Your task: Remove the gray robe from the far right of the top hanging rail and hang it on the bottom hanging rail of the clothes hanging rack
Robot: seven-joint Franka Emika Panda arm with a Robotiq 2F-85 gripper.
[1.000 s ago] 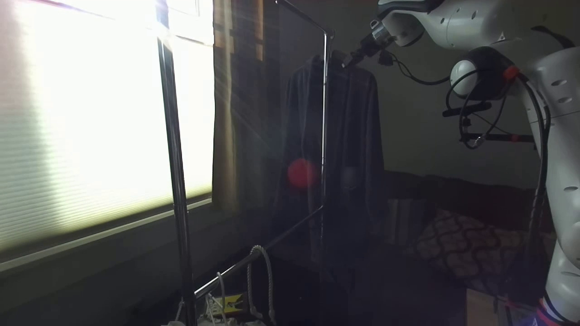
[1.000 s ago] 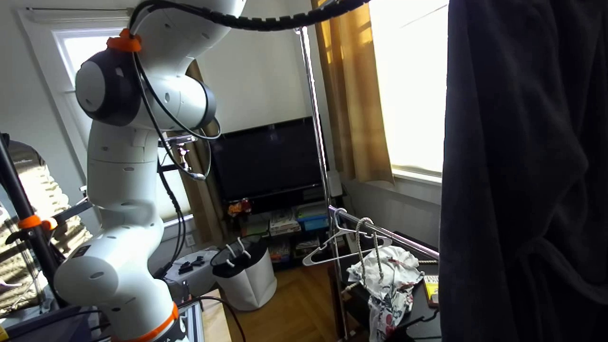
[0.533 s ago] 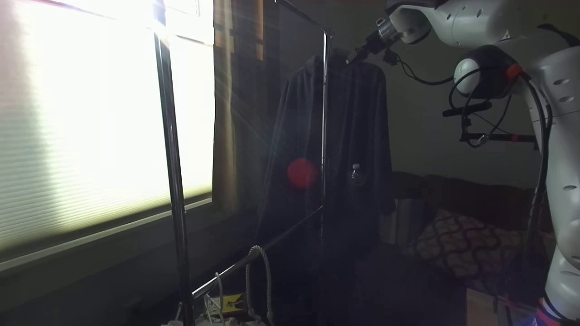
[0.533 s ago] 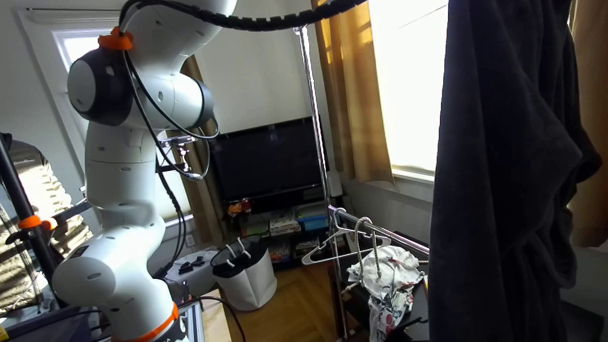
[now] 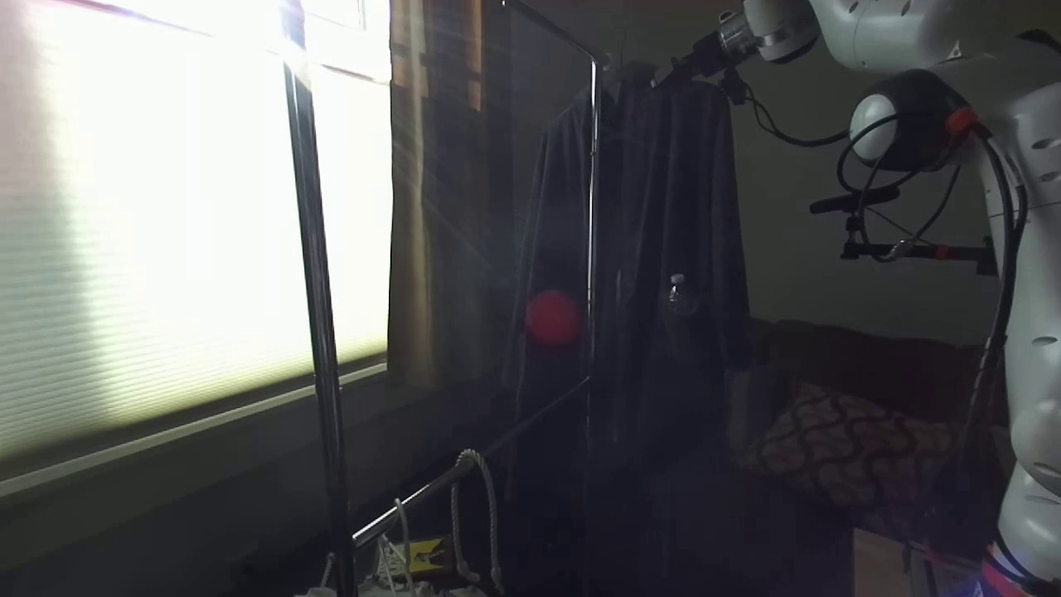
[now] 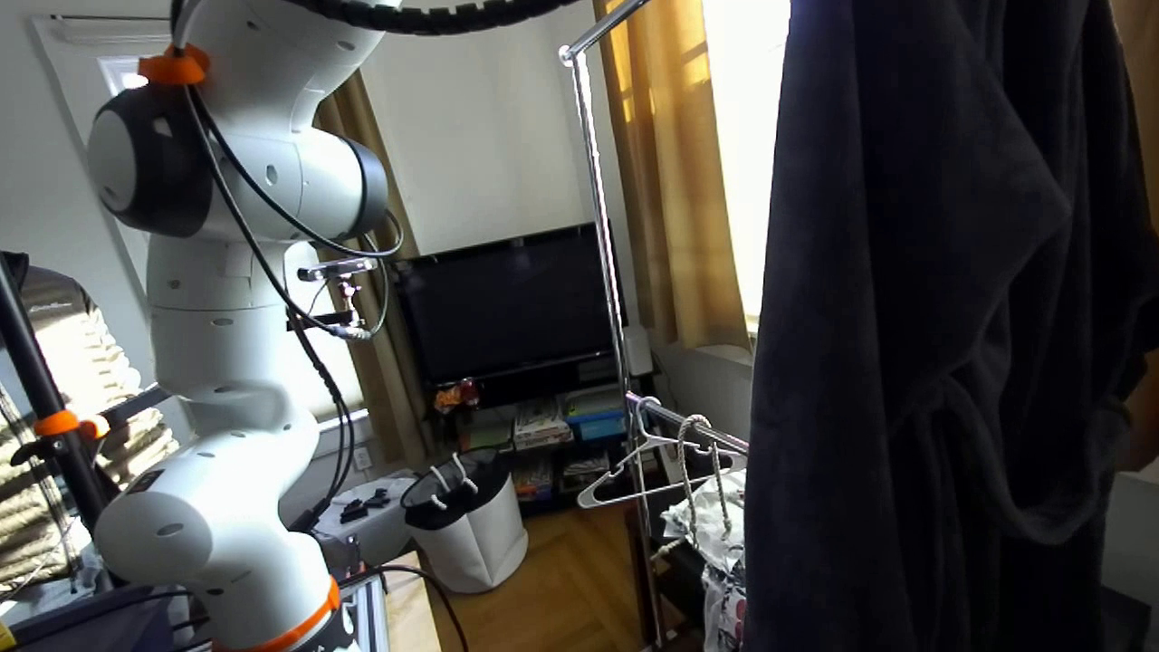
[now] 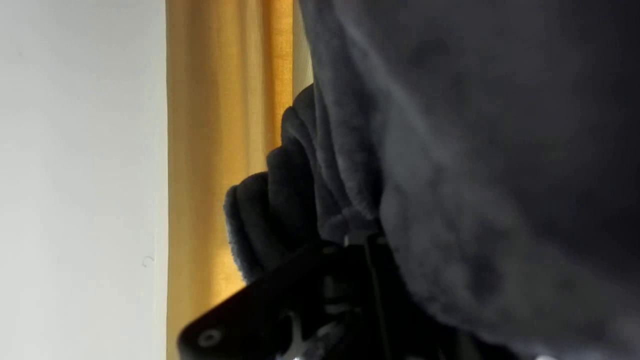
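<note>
The dark gray robe hangs from my gripper near its collar, behind the rack's far upright in this exterior view. It also fills the right side of an exterior view. In the wrist view, the fingertips are together at the folds of the robe. A faint hanger hook shows above the collar. The top rail also shows in an exterior view. The bottom rail also shows in an exterior view; the robe hides its near end there.
Chrome uprights stand at the rack's ends. A white hanger and a rope-handled white bag hang at the bottom rail. A white laundry basket stands on the floor. A tan curtain is beside the window.
My gripper and the robe have moved up and to the right in an exterior view. In an exterior view, the arm has shifted left and the robe covers more of the window and white bag.
</note>
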